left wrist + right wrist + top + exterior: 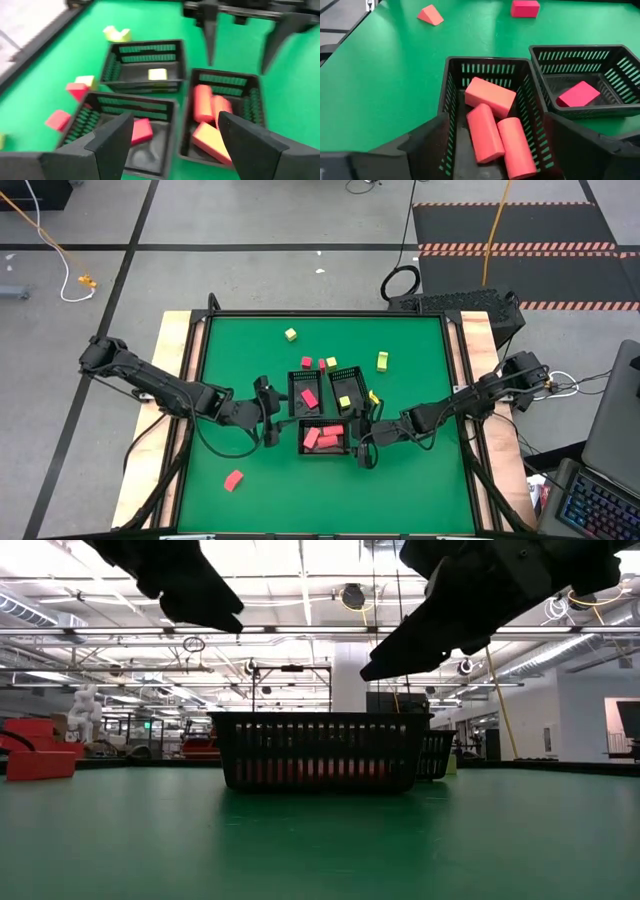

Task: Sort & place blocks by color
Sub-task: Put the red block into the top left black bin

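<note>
Three black mesh trays sit mid-table. The near tray [325, 437] holds three red blocks [492, 125]. The far-left tray [305, 390] holds one red block [577, 94], and the far-right tray [345, 388] holds one yellow block [157, 74]. Loose blocks lie on the green mat: yellow [290, 334], red [306, 362], yellow-green [382, 361] and red [234, 479]. My left gripper [272, 420] [175, 120] hangs open and empty left of the trays. My right gripper [362, 448] [496, 120] is open and empty at the near tray's right end.
More loose blocks lie near the trays: red [331, 362] and yellow [374, 397]. A raised black rim [200, 360] frames the green mat. Open mat lies along the near edge and in the far corners. The other arm's fingers [240, 30] show beyond the trays.
</note>
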